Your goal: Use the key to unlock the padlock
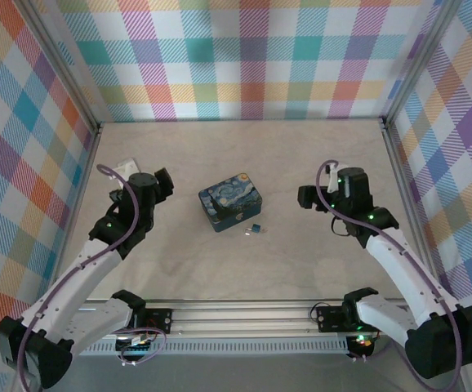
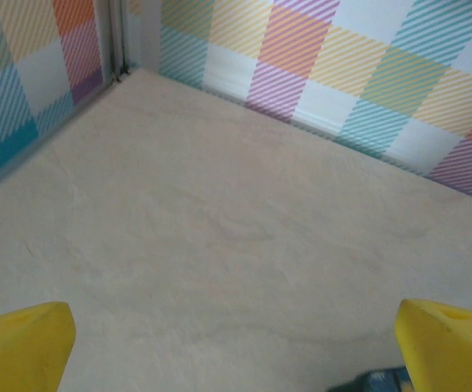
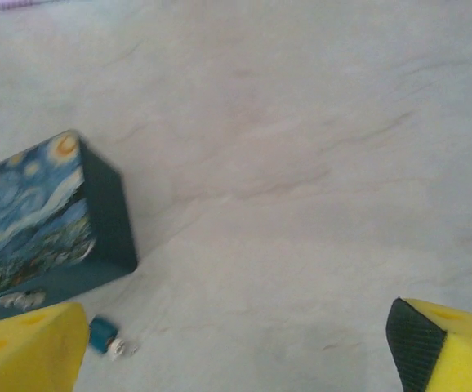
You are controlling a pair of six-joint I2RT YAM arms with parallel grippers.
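Observation:
The padlock (image 1: 254, 229), a tiny silvery piece with a dark bluish part, lies on the table just in front of the night-sky tin box (image 1: 229, 202). In the right wrist view the padlock (image 3: 108, 339) rests at the lower left, beside the tin (image 3: 48, 220). The key is too small to tell apart from it. My right gripper (image 1: 305, 196) hangs to the right of the tin; its jaws (image 3: 236, 351) stand open with bare table between them. My left gripper (image 1: 163, 184) is left of the tin, also open (image 2: 236, 351) and holding nothing.
A small white camera mount sits on the left gripper. Plaid walls (image 1: 244, 57) enclose the table on three sides. A metal rail (image 1: 244, 314) runs along the near edge. A corner of the tin (image 2: 376, 381) shows low in the left wrist view.

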